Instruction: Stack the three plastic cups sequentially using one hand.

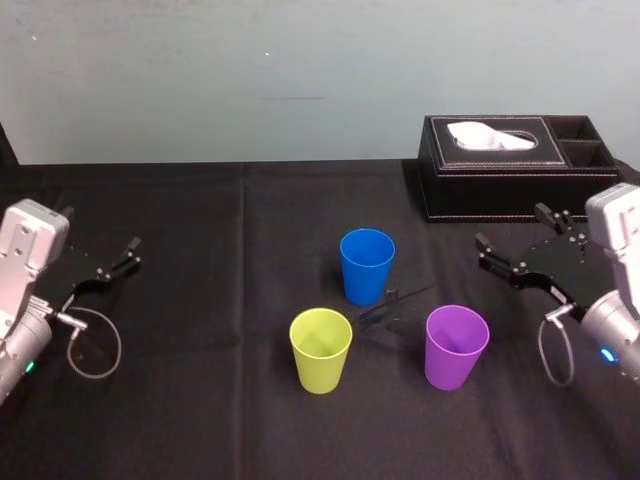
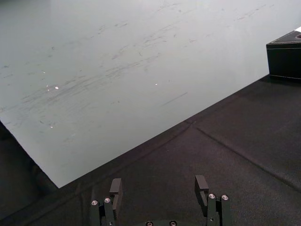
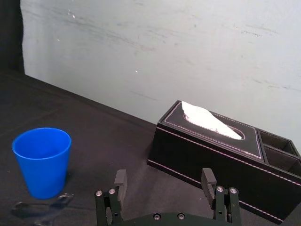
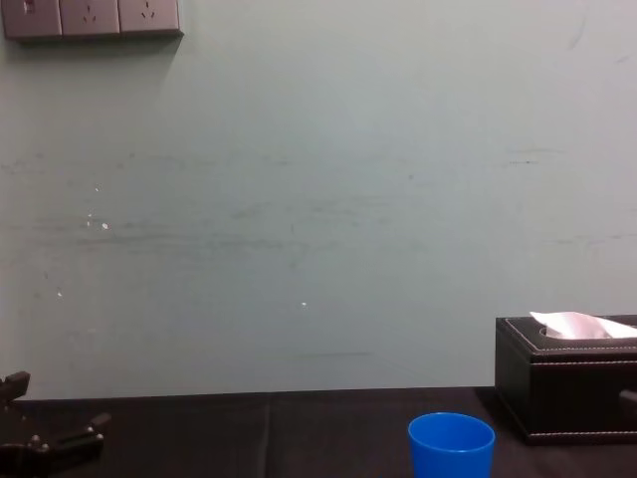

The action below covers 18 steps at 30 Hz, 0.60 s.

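Observation:
Three plastic cups stand upright and apart on the black cloth. The blue cup (image 1: 367, 264) (image 3: 42, 161) (image 4: 451, 445) is farthest back, the yellow-green cup (image 1: 321, 348) is front left and the purple cup (image 1: 456, 345) is front right. My right gripper (image 1: 512, 240) (image 3: 164, 179) hovers open to the right of the cups, above and behind the purple one, with nothing between its fingers. At the far left my left gripper (image 1: 100, 252) (image 2: 160, 186) stays open and empty, well away from the cups.
A black leather tissue box (image 1: 515, 166) (image 3: 221, 157) (image 4: 567, 388) with a white tissue stands at the back right, just behind my right gripper. A pale wall (image 4: 318, 199) closes the far table edge. Black cloth (image 1: 200, 300) lies bare between my left gripper and the cups.

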Available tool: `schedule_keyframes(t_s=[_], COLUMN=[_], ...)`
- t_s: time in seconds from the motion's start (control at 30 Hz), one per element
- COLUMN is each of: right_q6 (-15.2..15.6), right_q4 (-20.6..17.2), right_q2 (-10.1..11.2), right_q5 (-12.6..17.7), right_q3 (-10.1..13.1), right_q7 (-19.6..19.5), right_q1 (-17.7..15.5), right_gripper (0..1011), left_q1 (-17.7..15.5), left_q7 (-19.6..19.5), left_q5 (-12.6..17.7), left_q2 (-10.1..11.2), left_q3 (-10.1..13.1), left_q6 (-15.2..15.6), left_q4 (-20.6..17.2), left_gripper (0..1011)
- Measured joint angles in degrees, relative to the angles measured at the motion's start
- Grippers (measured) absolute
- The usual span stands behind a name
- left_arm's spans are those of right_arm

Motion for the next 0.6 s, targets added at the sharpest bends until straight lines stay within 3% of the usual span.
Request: schedule_keyframes(t_s=[0.33, 0.6], right_q6=[-0.4, -0.4], right_q4=[-5.6, -10.6], right_q2=[3.5, 7.9], right_q5=[2.0, 6.2], right_q3=[4.3, 9.3], right_q7=[2.7, 7.6], right_q1=[-4.6, -10.2], right_gripper=[1004, 1004], left_q1=[0.0, 0.0], left_q7=[0.0, 0.0], left_q5=[0.0, 0.0], left_q2=[0.0, 0.0], left_q3=[0.0, 0.0], left_q6=[0.0, 0.0], left_q4=[0.0, 0.0], left_gripper=[1010, 1010])
